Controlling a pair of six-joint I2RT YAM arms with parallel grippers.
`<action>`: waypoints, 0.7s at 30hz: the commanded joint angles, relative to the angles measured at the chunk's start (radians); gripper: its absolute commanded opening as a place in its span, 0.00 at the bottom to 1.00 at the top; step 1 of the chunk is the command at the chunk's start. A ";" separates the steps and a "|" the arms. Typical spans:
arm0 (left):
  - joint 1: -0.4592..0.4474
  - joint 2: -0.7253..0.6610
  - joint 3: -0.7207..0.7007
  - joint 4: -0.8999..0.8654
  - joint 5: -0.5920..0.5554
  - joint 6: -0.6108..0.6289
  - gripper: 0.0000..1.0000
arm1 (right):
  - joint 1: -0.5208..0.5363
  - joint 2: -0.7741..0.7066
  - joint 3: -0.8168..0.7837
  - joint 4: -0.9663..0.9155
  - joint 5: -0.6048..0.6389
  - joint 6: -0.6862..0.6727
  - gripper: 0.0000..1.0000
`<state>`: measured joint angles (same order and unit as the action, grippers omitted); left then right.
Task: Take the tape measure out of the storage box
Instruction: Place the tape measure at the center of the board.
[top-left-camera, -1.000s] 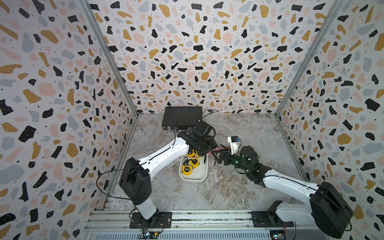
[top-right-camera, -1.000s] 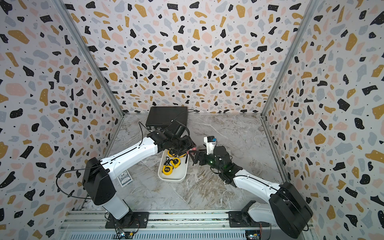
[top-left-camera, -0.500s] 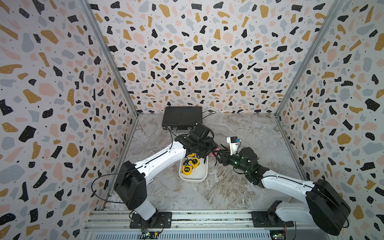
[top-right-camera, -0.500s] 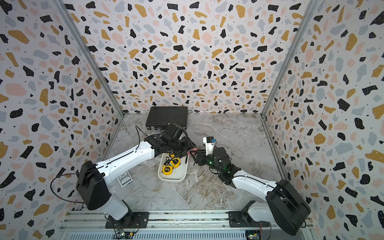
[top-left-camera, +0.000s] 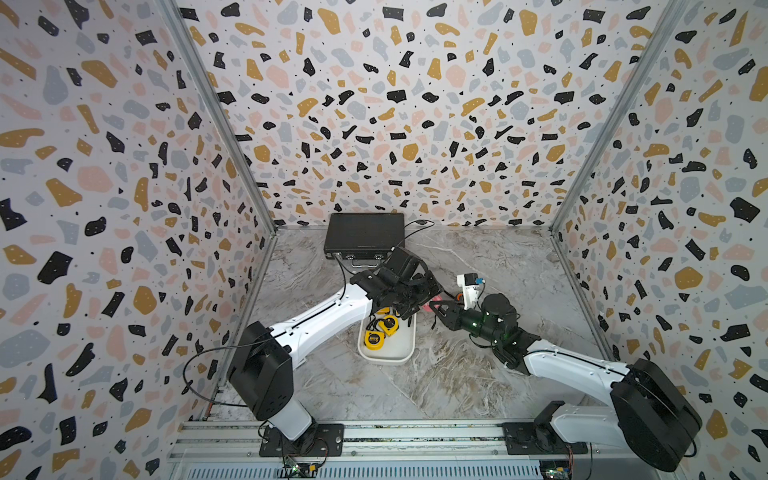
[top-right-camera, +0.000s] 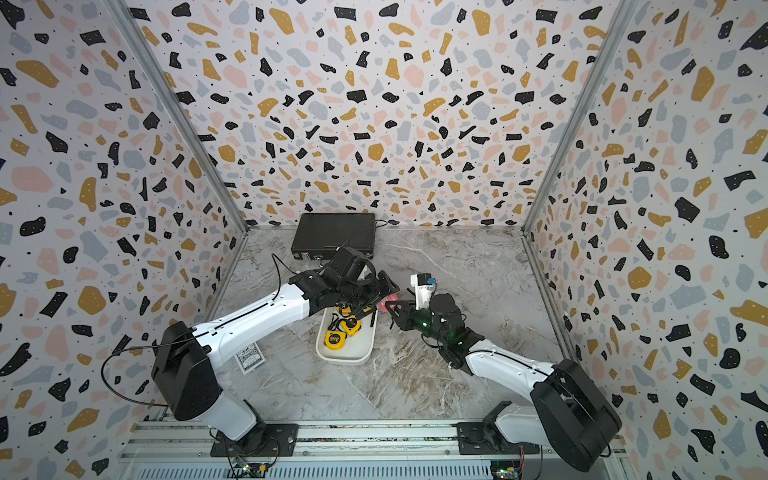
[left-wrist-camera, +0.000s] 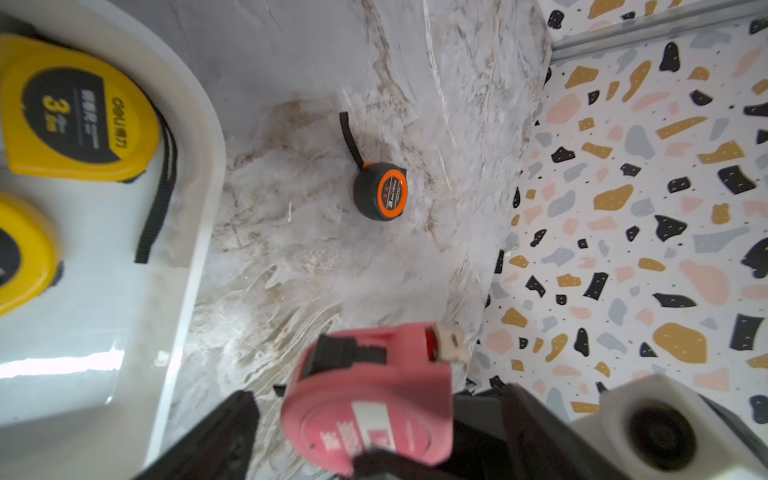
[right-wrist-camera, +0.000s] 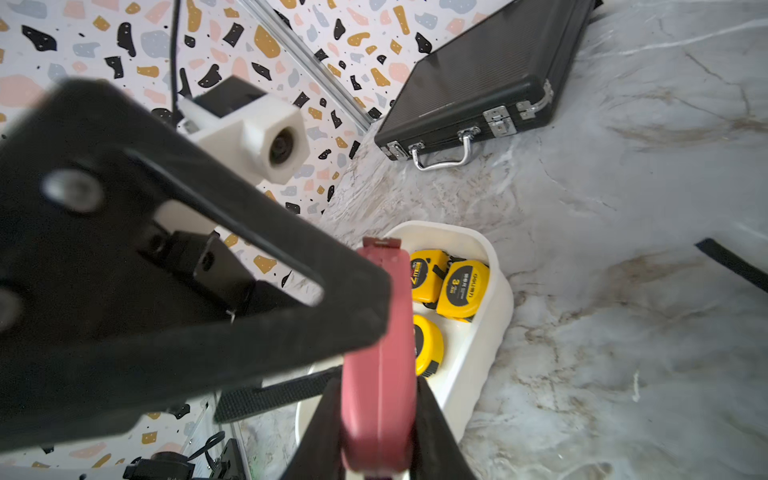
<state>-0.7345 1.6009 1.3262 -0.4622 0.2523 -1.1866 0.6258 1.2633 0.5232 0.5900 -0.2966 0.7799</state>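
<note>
Right gripper (right-wrist-camera: 380, 419) clamped on the pink tape measure (right-wrist-camera: 380, 353), left gripper (top-left-camera: 419, 297) spread wide beside it

We see a black briefcase (top-left-camera: 364, 233) with a metal handle (right-wrist-camera: 442, 156) at the bench's (top-left-camera: 498, 266) back wall, a card packet (top-right-camera: 249, 360) lying flat.

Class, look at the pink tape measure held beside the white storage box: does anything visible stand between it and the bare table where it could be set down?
Nothing visible does. The right hand grips the pink tape measure beyond the storage box rim; bare table lies below.
</note>
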 joint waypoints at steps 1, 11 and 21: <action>0.012 -0.012 0.035 -0.077 -0.038 0.105 1.00 | -0.066 -0.014 -0.005 -0.063 -0.071 0.025 0.05; 0.030 -0.032 0.022 -0.233 -0.134 0.308 1.00 | -0.313 0.039 -0.039 -0.205 -0.284 0.071 0.04; 0.057 -0.058 -0.049 -0.220 -0.121 0.349 1.00 | -0.464 0.070 -0.083 -0.315 -0.363 0.048 0.06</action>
<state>-0.6872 1.5654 1.2911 -0.6807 0.1398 -0.8780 0.1776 1.3235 0.4404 0.3050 -0.6106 0.8413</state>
